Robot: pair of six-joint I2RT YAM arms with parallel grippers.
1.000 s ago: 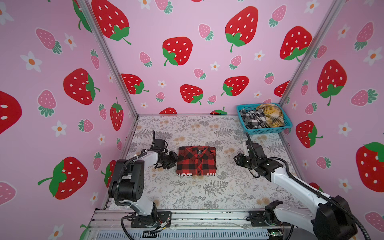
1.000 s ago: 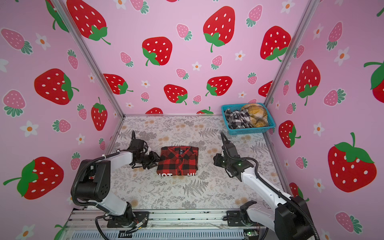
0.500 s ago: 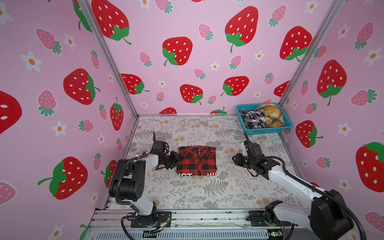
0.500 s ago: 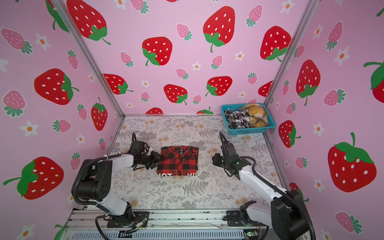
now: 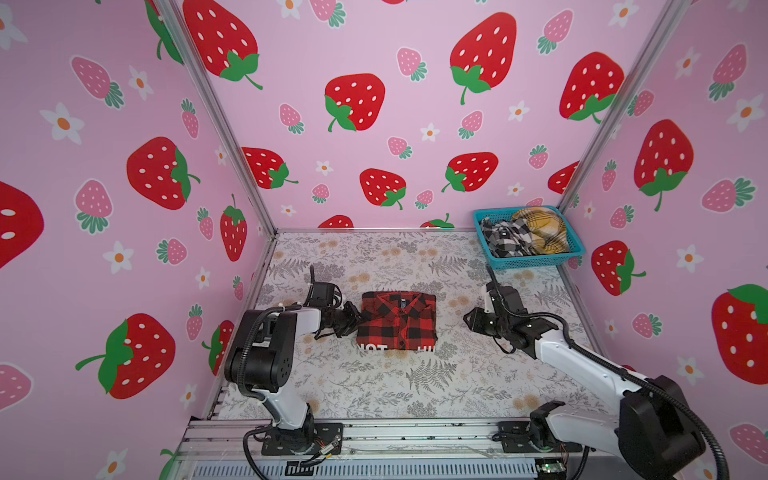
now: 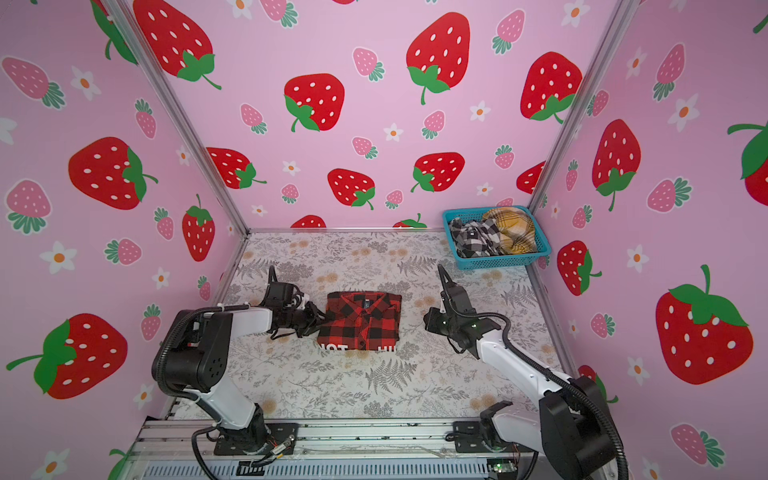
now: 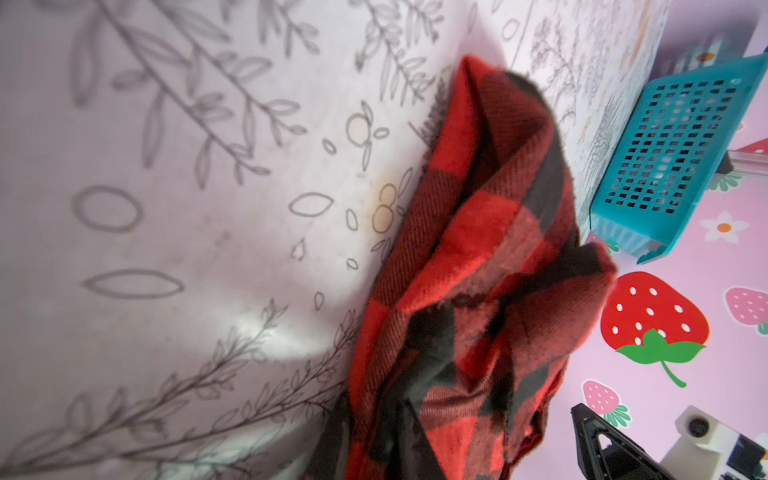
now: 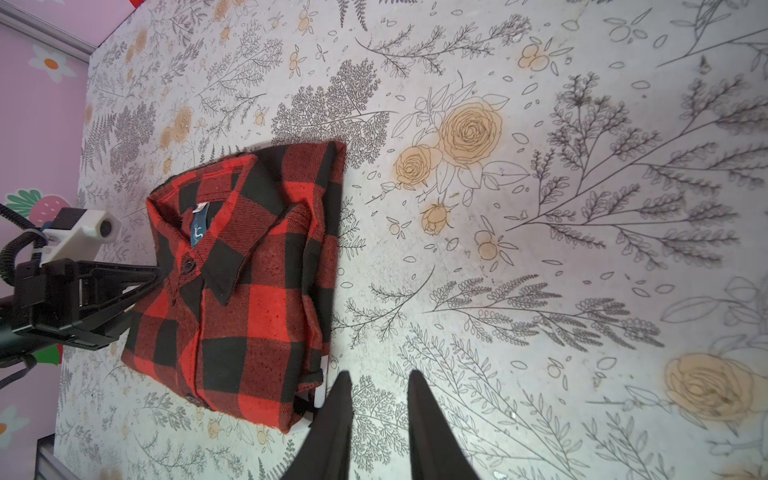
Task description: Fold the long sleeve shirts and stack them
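The red-and-black check shirt (image 5: pixel 399 324) (image 6: pixel 361 324) lies folded in a rectangle mid-table, collar up, with white letters along its near edge. My left gripper (image 5: pixel 360 318) (image 6: pixel 322 322) is at the shirt's left edge, shut on a bunched fold of the red cloth (image 7: pixel 478 249); its fingers meet at that edge (image 8: pixel 153 274). To the shirt's right my right gripper (image 5: pixel 467 322) (image 8: pixel 379 380) hovers low, open, with only bare table between its fingers. A black-and-white check shirt (image 5: pixel 505 239) and a mustard plaid shirt (image 5: pixel 540 232) lie crumpled in the basket.
The turquoise perforated basket (image 5: pixel 536 262) (image 6: pixel 498 262) (image 7: pixel 665 158) stands in the back right corner. Pink strawberry walls close in the floral table (image 5: pixel 374 395) on three sides. A metal rail (image 5: pixel 395 436) carrying both arm bases runs along the front edge.
My left gripper has slid right to the shirt's left edge and closed on the cloth there. The right gripper has sunk slightly.
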